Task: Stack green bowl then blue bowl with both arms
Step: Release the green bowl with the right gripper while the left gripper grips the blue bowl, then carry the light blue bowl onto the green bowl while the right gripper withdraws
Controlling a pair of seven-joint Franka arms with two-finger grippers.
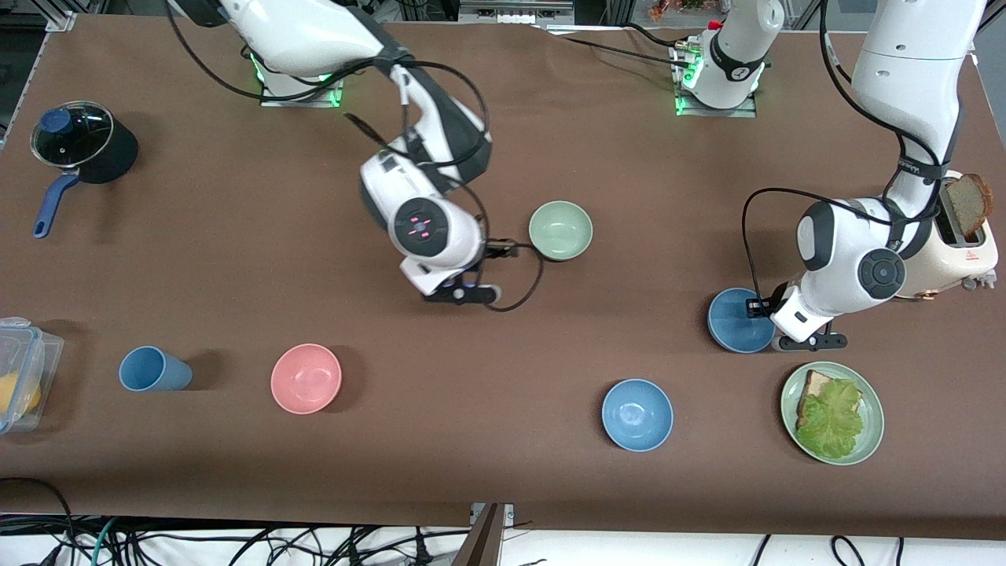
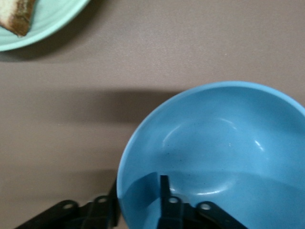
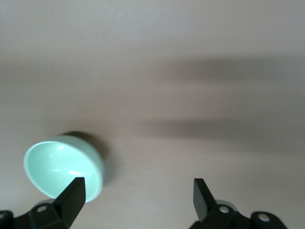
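The green bowl [image 1: 560, 229] stands mid-table; in the right wrist view it [image 3: 62, 164] lies just beside one finger. My right gripper [image 1: 489, 273] [image 3: 137, 191] is open and empty over bare table beside that bowl, toward the right arm's end. My left gripper [image 1: 758, 309] [image 2: 138, 191] is closing on the rim of a blue bowl [image 1: 737, 321] [image 2: 219, 152], with one finger [image 2: 164, 188] inside the bowl and the other outside the rim. A second blue bowl [image 1: 637, 414] sits nearer the front camera.
A green plate [image 1: 868, 440] with bread and lettuce lies next to the bowl at my left gripper, nearer the camera. A toaster [image 1: 963, 244] holding bread stands beside the left arm. A pink bowl [image 1: 306, 378], blue cup [image 1: 153, 369], plastic container [image 1: 20, 373] and lidded pot [image 1: 82, 141] occupy the right arm's end.
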